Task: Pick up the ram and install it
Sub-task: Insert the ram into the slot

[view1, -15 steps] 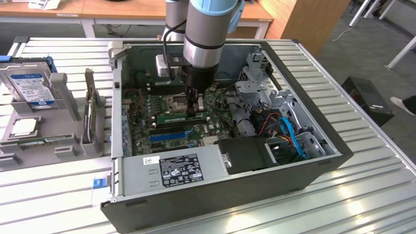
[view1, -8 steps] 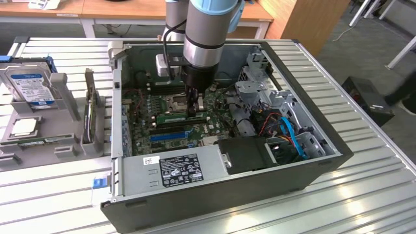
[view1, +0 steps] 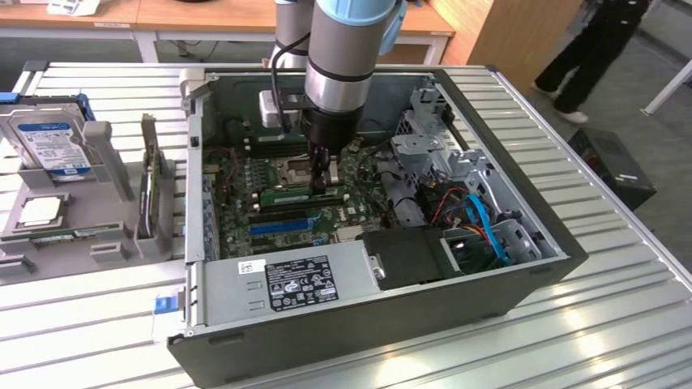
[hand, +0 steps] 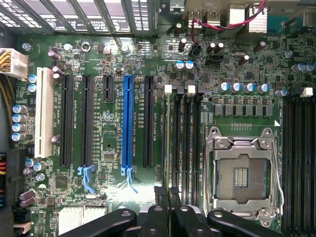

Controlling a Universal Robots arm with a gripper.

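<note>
At the near edge of the open case (view1: 378,340), we see the power supply (view1: 292,279), then the blue expansion slot (view1: 284,226). Just beyond it the ram (view1: 290,195) stands on edge along a memory slot beside the CPU socket (view1: 294,168), with the gripper (view1: 322,182) pinched together on its top edge. We judge pickup done and seating under way; whether it has latched we cannot tell. Cables (view1: 484,223) crowd the exterior view's right, and farther off stands a person (view1: 592,49).

Power supply label (view1: 298,284) showing white print — nothing reading clearly, hard drive sticker (view1: 51,144) and motherboard slot lettering (hand: 136,121) looking equally illegible.
</note>
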